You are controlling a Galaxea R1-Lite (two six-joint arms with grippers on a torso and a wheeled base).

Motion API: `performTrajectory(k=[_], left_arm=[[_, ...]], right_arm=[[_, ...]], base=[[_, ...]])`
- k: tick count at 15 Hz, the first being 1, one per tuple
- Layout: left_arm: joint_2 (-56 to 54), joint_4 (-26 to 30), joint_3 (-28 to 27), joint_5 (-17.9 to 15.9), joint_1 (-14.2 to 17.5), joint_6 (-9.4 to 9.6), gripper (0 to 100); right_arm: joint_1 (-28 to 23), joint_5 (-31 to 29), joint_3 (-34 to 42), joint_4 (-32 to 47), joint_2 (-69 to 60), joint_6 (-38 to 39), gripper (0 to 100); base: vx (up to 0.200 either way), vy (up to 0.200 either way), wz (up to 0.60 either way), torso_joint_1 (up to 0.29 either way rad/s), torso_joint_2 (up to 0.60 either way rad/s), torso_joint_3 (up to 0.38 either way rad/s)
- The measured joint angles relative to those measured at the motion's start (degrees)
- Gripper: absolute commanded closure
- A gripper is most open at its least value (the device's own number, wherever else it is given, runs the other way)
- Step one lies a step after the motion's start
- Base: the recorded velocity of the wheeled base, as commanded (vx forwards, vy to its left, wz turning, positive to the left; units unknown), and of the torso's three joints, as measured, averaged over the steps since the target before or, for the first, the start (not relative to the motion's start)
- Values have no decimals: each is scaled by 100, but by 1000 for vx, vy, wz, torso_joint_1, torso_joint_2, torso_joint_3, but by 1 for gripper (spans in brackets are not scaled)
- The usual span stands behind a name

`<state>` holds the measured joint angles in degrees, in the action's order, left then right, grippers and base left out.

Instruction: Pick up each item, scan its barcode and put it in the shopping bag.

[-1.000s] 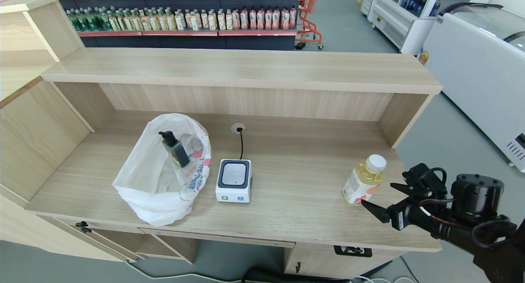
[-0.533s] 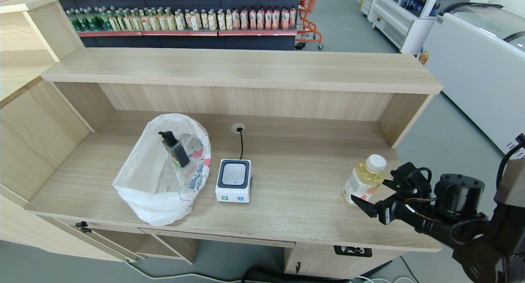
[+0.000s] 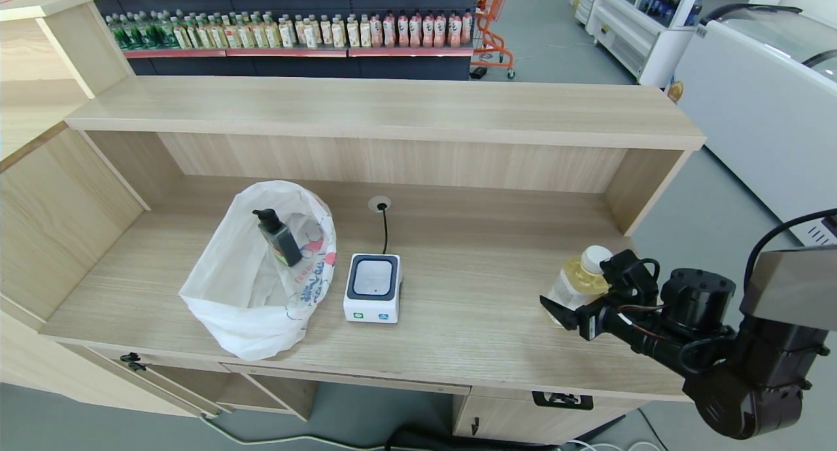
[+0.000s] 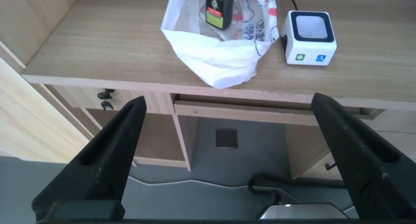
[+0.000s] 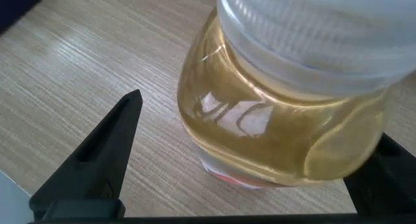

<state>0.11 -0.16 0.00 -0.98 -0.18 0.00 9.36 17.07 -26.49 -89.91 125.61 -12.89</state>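
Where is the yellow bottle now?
In the head view, the yellow bottle stands at the right end of the counter, between the open jaws of the right gripper, far right of the scanner.

Yellow-liquid bottle, white cap, upright at frame right. White shopping bag open left of centre, dark pump bottle tilted inside. White scanner just right of the bag, centre.

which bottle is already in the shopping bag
The dark pump bottle, inside the white shopping bag; the yellow white-capped bottle stands on the counter at the right gripper.
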Motion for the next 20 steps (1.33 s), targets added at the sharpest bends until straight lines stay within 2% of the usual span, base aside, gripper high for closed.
performTrajectory(k=[4,5,16,18,20], left_arm=[[0,0,0,0,0,0,0],[0,0,0,0,0,0,0],[0,2,0,0,0,0,0],[0,0,0,0,0,0,0],[0,0,0,0,0,0,0]], right_arm=[[124,178,-306,-1,226,17,0],[130,356,-363,-1,254,27,100],[59,458,-410,33,228,51,100],[61,666,-410,357,51,304,100],[55,1079,-410,1097,-395,709,100]], base=[[0,0,0,0,0,0],[0,0,0,0,0,0],[0,0,0,0,0,0],[0,0,0,0,0,0],[0,0,0,0,0,0]])
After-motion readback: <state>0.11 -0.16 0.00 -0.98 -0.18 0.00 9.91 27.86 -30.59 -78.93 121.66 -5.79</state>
